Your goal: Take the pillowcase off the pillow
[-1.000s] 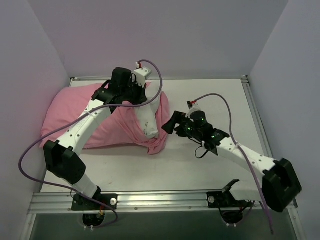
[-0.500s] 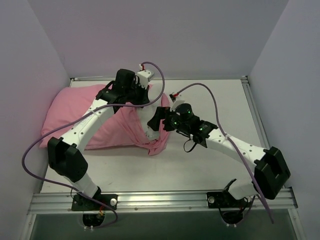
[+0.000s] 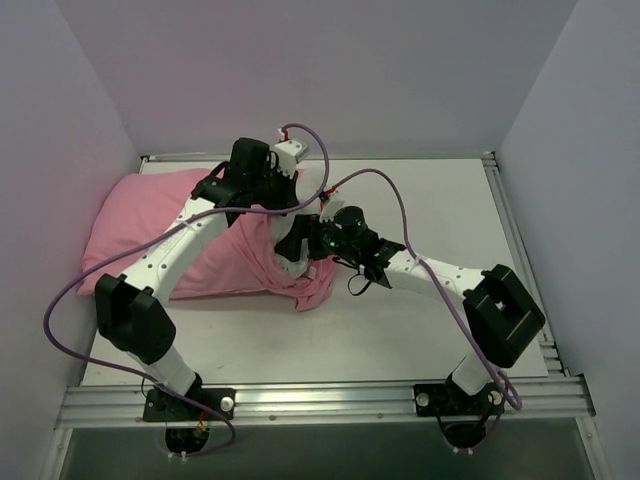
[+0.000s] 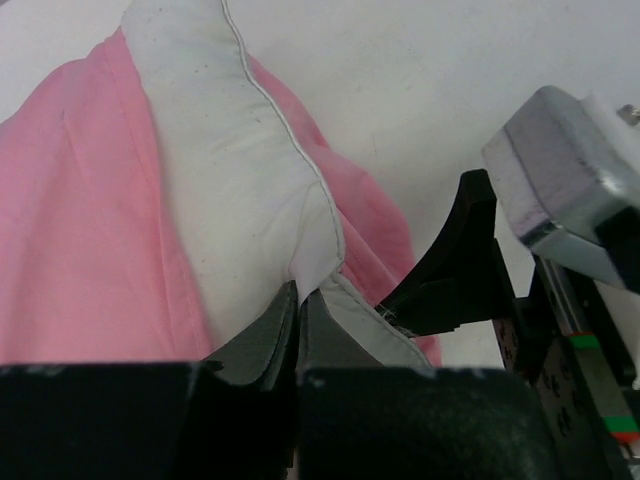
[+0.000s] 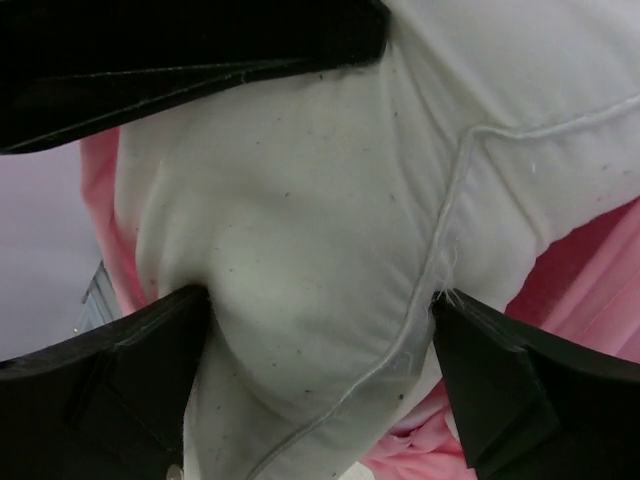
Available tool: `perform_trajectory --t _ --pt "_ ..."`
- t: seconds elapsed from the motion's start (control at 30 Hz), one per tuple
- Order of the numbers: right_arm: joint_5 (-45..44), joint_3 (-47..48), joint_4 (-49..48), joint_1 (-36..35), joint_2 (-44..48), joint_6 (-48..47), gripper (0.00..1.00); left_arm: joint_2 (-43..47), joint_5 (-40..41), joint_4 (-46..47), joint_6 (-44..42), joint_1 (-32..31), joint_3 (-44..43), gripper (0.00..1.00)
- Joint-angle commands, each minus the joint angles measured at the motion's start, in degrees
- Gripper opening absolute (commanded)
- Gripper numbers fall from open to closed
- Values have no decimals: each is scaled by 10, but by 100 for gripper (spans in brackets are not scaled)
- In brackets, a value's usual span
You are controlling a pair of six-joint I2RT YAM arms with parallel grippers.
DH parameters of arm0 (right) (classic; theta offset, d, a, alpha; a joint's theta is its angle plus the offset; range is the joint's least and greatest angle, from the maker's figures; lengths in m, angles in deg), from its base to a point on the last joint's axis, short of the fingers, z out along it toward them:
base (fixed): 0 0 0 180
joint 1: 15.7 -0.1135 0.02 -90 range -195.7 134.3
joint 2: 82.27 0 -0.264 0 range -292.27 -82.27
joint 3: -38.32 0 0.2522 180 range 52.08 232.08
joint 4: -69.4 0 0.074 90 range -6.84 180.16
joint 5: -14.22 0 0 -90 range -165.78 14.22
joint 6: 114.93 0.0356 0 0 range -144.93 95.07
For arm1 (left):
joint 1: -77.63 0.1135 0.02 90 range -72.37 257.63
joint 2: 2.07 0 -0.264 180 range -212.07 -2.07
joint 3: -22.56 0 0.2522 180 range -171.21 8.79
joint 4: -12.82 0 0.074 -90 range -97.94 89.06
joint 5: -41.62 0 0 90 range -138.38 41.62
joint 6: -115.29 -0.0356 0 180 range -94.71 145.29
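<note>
The pink pillowcase lies bunched on the left of the table, still round most of the pillow. An off-white corner of the pillow sticks out of its open end and is lifted. My left gripper is shut on that corner's piped seam, with pink pillowcase on both sides of the white pillow. My right gripper is open wide, its black fingers straddling the speckled pillow corner and touching it on both sides. From above, the right gripper sits just below the left gripper.
Pale walls close in the white table on the left, back and right. A metal rail runs along the near edge. Purple cables loop above both arms. The right gripper's finger crowds the left wrist view.
My right arm has swung left from mid-table to the pillow corner, and its jaws have opened wider round it. The left gripper keeps its hold, barely moved.
</note>
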Motion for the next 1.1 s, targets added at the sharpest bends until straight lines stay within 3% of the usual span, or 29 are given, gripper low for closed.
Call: perform_trajectory --t 0.0,0.07,0.1,0.13,0.17,0.23,0.27,0.47,0.63,0.7,0.87,1.07 --pt "36 26 -77 -5 -42 18 84 17 -29 44 12 -10 -39 2" --pt "43 30 -94 -3 -54 34 58 17 -36 41 12 -10 -41 2" --pt "45 26 -99 2 -61 44 30 17 -36 38 10 -10 -43 2" --pt "44 24 -105 3 -62 53 15 17 -37 24 2 -10 -45 2" --pt "44 21 -108 5 -63 61 0 14 -38 13 -5 -10 -48 10" --pt "35 18 -107 6 -61 77 0 10 -44 -40 -41 -9 -68 56" --pt "31 17 -106 6 -60 80 0 7 -48 -59 -53 -10 -75 95" --pt "1 -7 -147 4 -39 141 0 72 -69 -145 -106 15 -70 94" --pt "-22 -11 -181 1 -14 195 0 130 9 -215 -184 25 4 94" --pt "-34 -8 -191 1 -3 216 0 166 31 -212 -197 26 66 94" --pt "-64 18 -173 1 10 228 0 248 42 -204 -204 32 121 94" --pt "-84 18 -202 -1 4 264 0 277 114 -162 -227 4 210 94"
